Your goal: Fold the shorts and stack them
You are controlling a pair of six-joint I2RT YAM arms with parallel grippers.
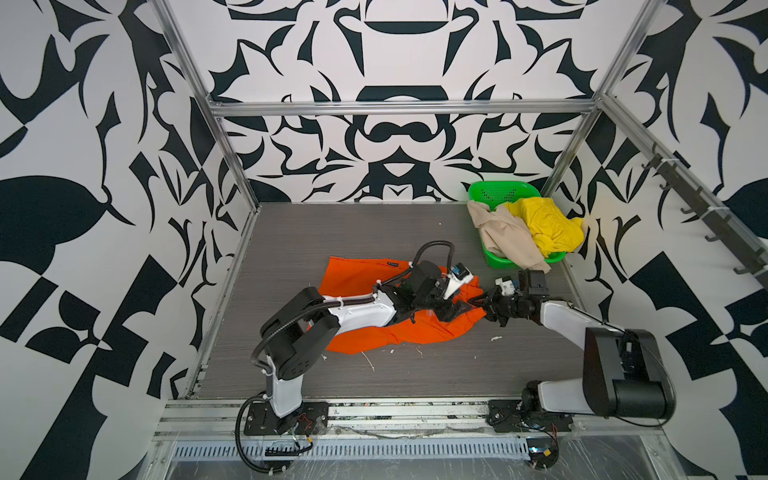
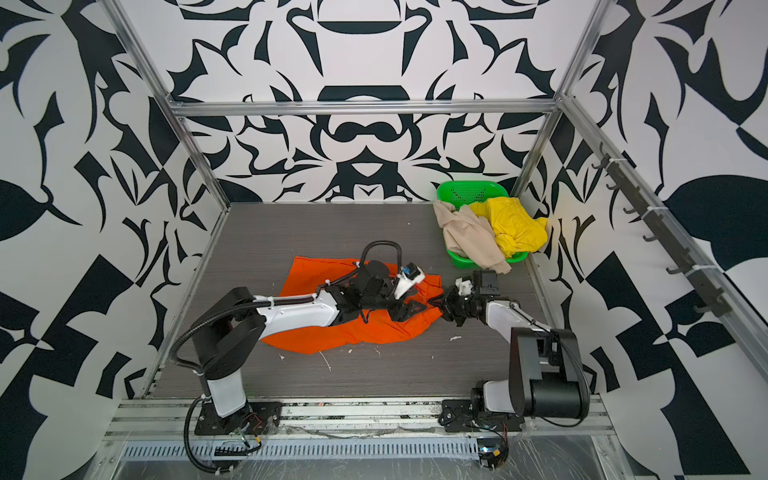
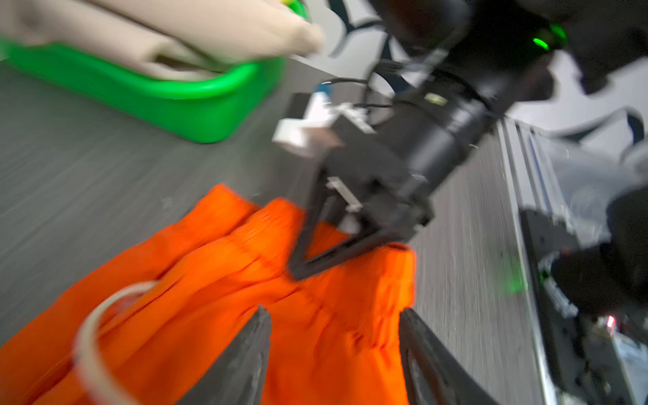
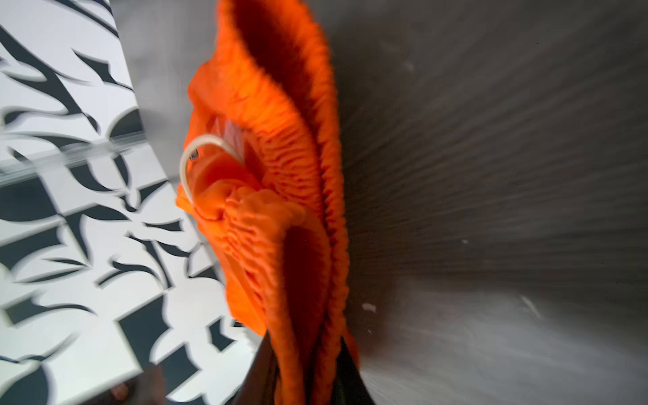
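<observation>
So here's where you're at: the orange shorts lie on the table about mid-way across. Their long axis runs side to side in both top views, with the elastic waist end toward the right arm and the rest trailing off under the left arm.

Your right gripper is pinched closed on the waistband edge. The right wrist view shows the ruffled elastic running straight down between its jaws, and the white drawstring loop hangs just beside that.

Your left gripper sits right over the same waist end, jaws spread. Its fingers straddle the orange cloth without clamping it, so I'd call that one loose, not holding anything.

Both grippers are bunched at the same end of the shorts, very near each other. My guess is the next move depends on spreading them apart along the waistband, and the left is the one free to shift. The wrist views are pretty smeared, so I can't tell how many layers the right one has.

The beige shorts and the yellow shorts are heaped in the green basket at the far right corner, well apart from all this.
</observation>
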